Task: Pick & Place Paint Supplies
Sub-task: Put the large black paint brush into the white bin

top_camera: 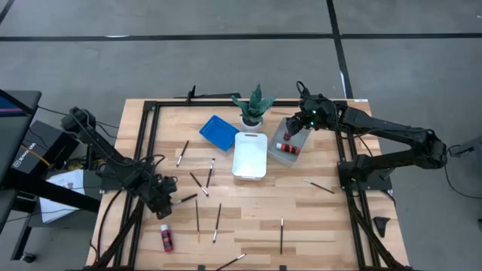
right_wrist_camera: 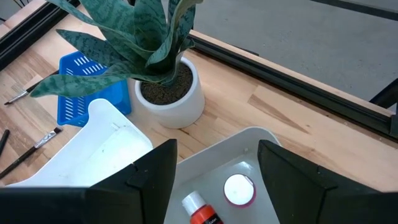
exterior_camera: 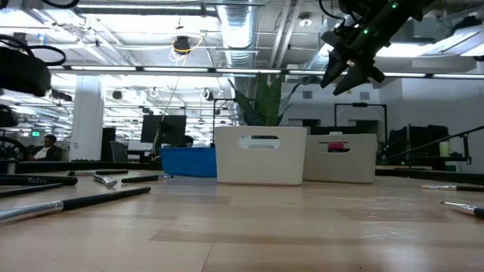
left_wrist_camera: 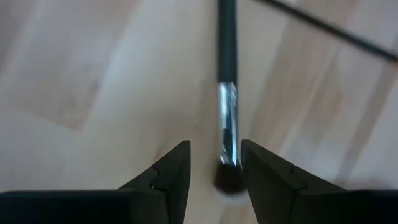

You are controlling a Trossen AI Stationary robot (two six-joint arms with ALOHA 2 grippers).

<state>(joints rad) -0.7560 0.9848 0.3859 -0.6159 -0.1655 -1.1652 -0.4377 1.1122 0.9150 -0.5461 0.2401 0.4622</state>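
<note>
My left gripper [left_wrist_camera: 214, 167] hovers low, jaws parted around a paintbrush [left_wrist_camera: 227, 118]; my right gripper [right_wrist_camera: 217, 163] hangs part open above the grey tray [right_wrist_camera: 261, 140].

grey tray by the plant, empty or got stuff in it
Not empty. The grey tray holds small red bottles with white caps; the right wrist view looks down on two of them, below the open right hand.
</note>
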